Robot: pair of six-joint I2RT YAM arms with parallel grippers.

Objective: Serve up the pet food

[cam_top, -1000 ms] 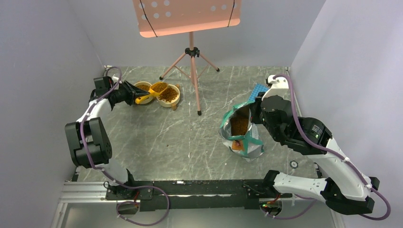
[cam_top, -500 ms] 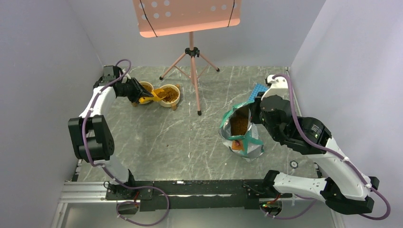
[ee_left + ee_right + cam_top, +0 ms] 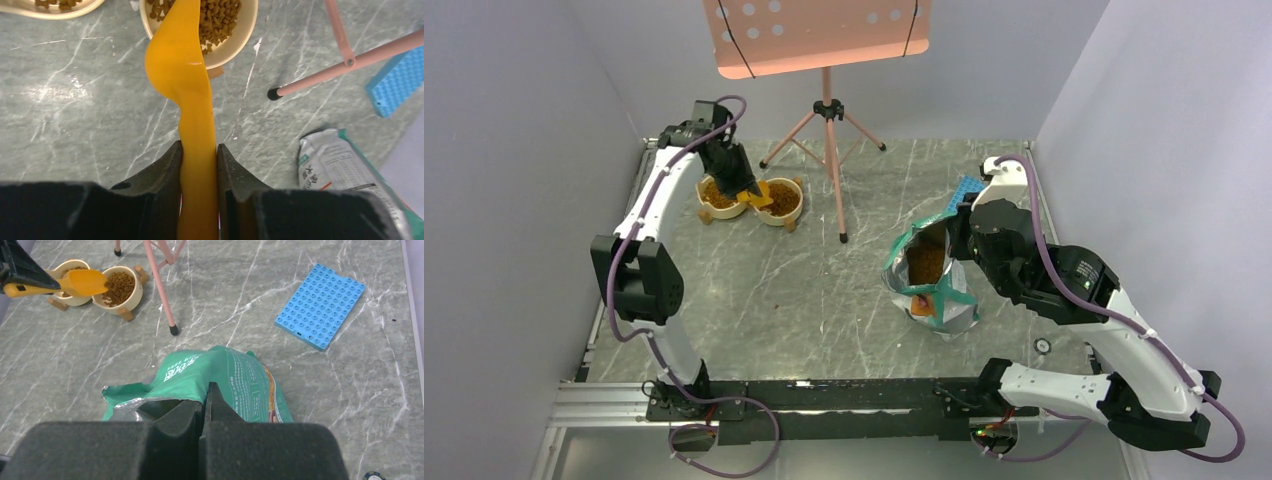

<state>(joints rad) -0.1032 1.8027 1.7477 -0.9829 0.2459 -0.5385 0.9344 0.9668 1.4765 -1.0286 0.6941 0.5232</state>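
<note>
Brown kibble, the pet food (image 3: 220, 20), fills the right cream bowl (image 3: 781, 201); more lies in the left bowl (image 3: 716, 194) and in the open teal bag (image 3: 927, 265). My left gripper (image 3: 198, 150) is shut on the handle of the yellow scoop (image 3: 176, 55), whose bowl is turned on its side over the right bowl's rim. It also shows in the top view (image 3: 762, 192) and the right wrist view (image 3: 84, 282). My right gripper (image 3: 205, 390) is shut on the bag's torn top edge (image 3: 200, 371), holding it open.
A pink music stand (image 3: 827, 110) has tripod legs just right of the bowls, one foot (image 3: 272, 93) close by. A blue studded plate (image 3: 320, 306) lies beyond the bag. Grey walls close in on left and right.
My left arm has swung up and to the right, keeping the scoop's bowl at the right bowl's rim and rolling it on its side. The right arm and bag have not moved.
</note>
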